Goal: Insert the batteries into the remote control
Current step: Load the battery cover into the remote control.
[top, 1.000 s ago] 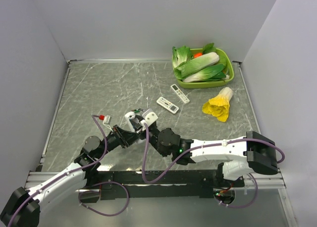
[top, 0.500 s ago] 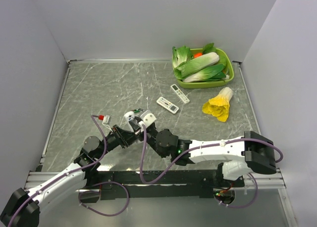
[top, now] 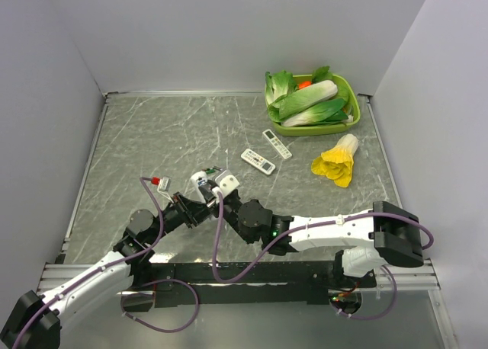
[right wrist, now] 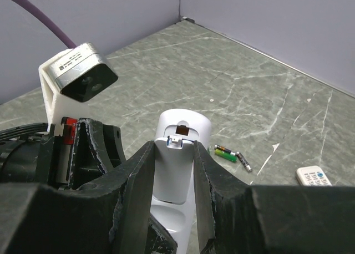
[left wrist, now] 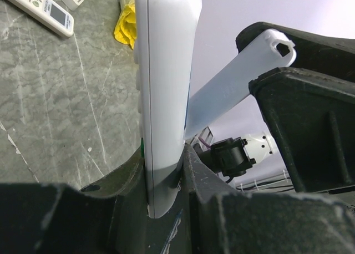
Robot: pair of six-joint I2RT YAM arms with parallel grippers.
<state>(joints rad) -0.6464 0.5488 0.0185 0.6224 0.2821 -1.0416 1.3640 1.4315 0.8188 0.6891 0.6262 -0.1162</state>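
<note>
Remote control in left gripper, its battery cover in right, battery bay open

Remote control point(left wrist: 166, 98) is off the table point(top: 152, 136), between the two arms near the front edge. Left gripper point(left wrist: 163, 176) is clenched on one end; in its wrist view the white body shows edge-on, running straight out from the fingers point(left wrist: 125, 182). Right gripper point(right wrist: 173, 171) has closed on the remote's battery cover, with a finger point(right wrist: 136, 176) tight against each long side. The far end faces the right wrist camera with the battery bay uncovered, and a contact and a bit of blue show inside. Can't tell if that blue is a cell. A green cell point(right wrist: 224, 152) and a dark cell point(right wrist: 244, 164) lie end to end on the table beyond the remote. Two button-covered remotes point(top: 258, 161) lie mid-table, well apart from the grippers. A green basket point(top: 352, 122) of vegetables sits in the far right corner, with a yellow cabbage point(top: 335, 162) near it.
</note>
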